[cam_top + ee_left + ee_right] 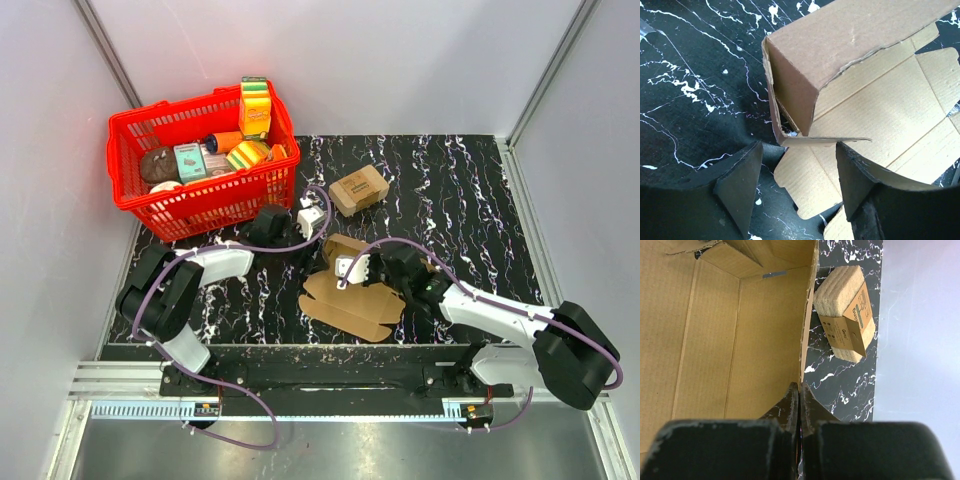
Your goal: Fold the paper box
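- Top view: I am seeing the paper box (350, 305) lying part-folded on the table (470, 200), near its front edge. Both arms are covering its far part, so the folds there are hard to make out.
- The small box (358, 189) beyond it is carrying dark print too small for me to read. The basket (205, 105) at far left is holding packets whose labels I cannot read either.
- The left arm is reaching low toward the right, with the left gripper (318, 225) at the sheet's far-left corner. The right arm is stretching leftward, with the right gripper (348, 268) over the sheet.
- Left wrist view: the fingers (740, 190) are standing wide apart and gripping nothing. A raised wall and a flap of the paper box are sitting just beyond them, and shadow is hiding the wall's inner corner.
- Right wrist view: the fingers (790, 405) are pinching together on the edge of an upright cardboard panel. The small box is showing sideways, and its lettering is still too fine for me to read.
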Controlling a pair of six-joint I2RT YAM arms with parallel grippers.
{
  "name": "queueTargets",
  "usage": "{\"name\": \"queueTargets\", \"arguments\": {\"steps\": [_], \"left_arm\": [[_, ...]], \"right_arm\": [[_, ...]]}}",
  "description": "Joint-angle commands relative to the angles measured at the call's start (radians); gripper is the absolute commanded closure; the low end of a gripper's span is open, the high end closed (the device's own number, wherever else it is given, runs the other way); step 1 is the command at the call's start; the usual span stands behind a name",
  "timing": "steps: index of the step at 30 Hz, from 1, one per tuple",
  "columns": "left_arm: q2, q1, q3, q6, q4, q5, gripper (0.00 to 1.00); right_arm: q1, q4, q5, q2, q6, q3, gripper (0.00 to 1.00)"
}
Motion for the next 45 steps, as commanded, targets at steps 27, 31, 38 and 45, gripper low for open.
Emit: {"name": "queueTargets", "arguments": {"steps": [27, 31, 38, 45], "left_arm": [[-0.006, -0.016, 0.037, 0.101, -0.014, -0.06, 0.33], [-0.01, -0.014, 0.037, 0.107, -0.016, -0.05, 0.33], [-0.033, 0.003, 0.017, 0.101, 0.006, -0.03, 0.32], [-0.047, 0.024, 0.007, 0.101, 0.018, -0.022, 0.32]], "right_arm": [[0.062, -0.019, 0.045, -0.024, -0.074, -0.024, 0.94], [0.073, 0.01, 0.063, -0.026, -0.099, -0.037, 0.94], [0.096, 0.048, 0.114, -0.008, -0.14, -0.06, 0.94], [0.113, 0.108, 0.14, 0.011, -0.175, -0.08, 0.94]]}}
